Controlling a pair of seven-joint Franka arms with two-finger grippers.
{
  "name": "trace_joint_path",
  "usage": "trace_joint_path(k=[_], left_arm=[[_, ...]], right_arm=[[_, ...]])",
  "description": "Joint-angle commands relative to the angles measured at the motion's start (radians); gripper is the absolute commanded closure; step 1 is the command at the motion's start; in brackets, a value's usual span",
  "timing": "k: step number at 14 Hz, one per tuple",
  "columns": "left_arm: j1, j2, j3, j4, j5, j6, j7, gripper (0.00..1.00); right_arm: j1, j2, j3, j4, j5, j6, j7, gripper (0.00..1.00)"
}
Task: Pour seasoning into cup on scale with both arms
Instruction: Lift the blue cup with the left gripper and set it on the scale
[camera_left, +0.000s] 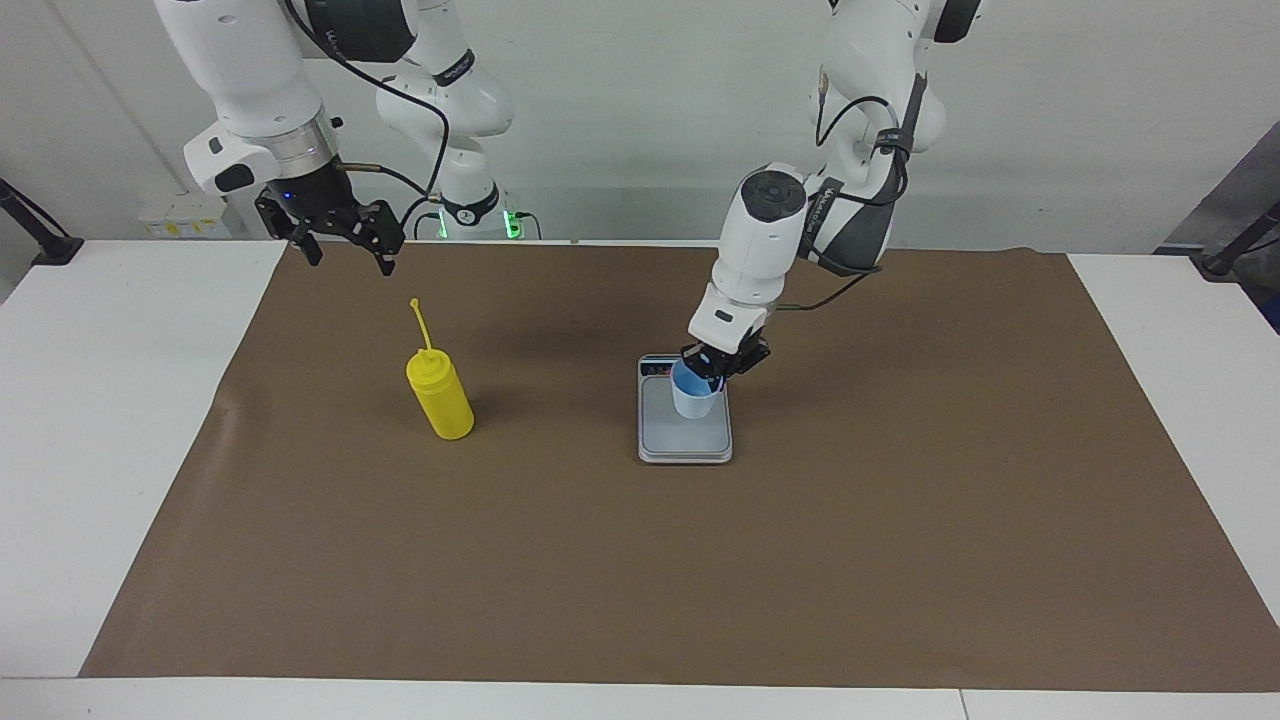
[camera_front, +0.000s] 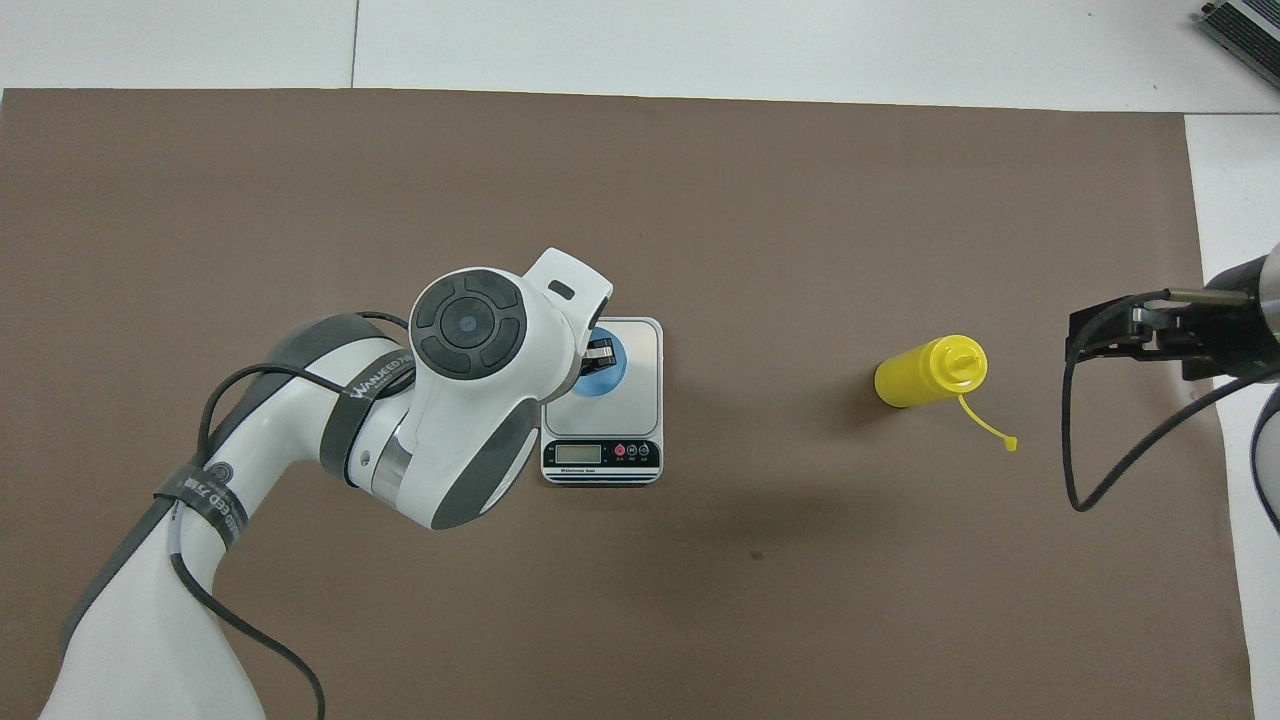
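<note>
The pale blue cup is held just above the silver-grey scale, whose display end is nearer to the robots. My left gripper reaches down onto the cup's rim, one finger inside and one outside, shut on its wall. In the overhead view the left arm covers most of the cup and part of the scale. The yellow seasoning bottle stands upright toward the right arm's end of the table, its cap strap sticking up; it also shows in the overhead view. My right gripper hangs open and empty in the air, beside the bottle.
A brown mat covers most of the white table. Black clamp stands sit at the table's corners near the robots.
</note>
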Motion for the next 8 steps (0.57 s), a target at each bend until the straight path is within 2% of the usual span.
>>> trace_joint_path(k=[1, 8], left_arm=[[-0.023, -0.013, 0.014, -0.041, 0.018, 0.047, -0.031, 1.0], [-0.032, -0.013, 0.014, -0.078, 0.032, 0.083, -0.045, 1.0]], right_arm=[[-0.013, -0.025, 0.0, -0.026, 0.017, -0.005, -0.024, 0.0], [-0.013, -0.026, 0.0, -0.032, 0.017, -0.003, -0.024, 0.0]])
